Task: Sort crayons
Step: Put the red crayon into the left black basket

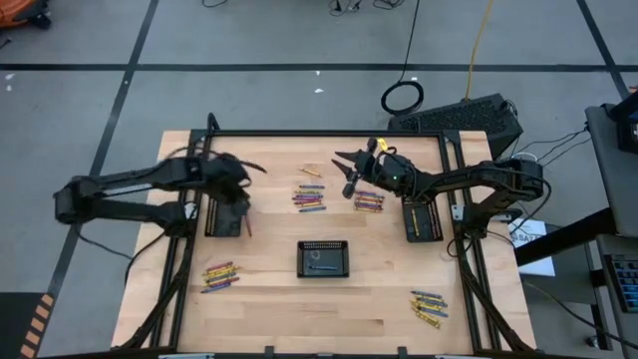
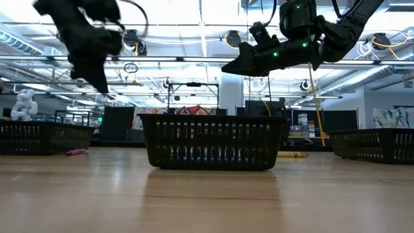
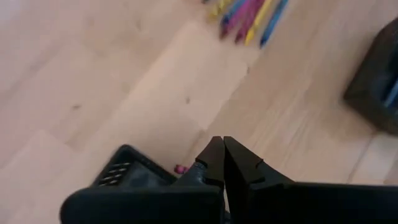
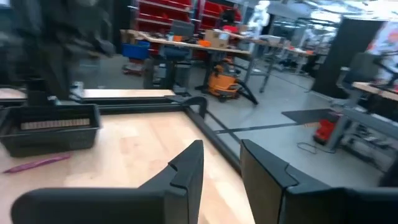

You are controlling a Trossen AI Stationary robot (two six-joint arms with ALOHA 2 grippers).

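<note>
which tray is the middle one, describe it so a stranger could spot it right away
Start from the wooden table in the high view and look between its two side trays. The middle tray is a black slotted rectangle lying alone on the bare wood. Unlike the left tray and right tray, it lies crosswise, away from the frame rails.

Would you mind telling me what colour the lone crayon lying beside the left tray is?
The crayon is pinkish-purple, clearest in the right wrist view.

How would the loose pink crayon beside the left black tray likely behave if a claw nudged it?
The pink crayon is a thin stick lying flat on smooth wood, so it would probably roll or skid. It looks tiny beside the tray, so likely light.
</note>
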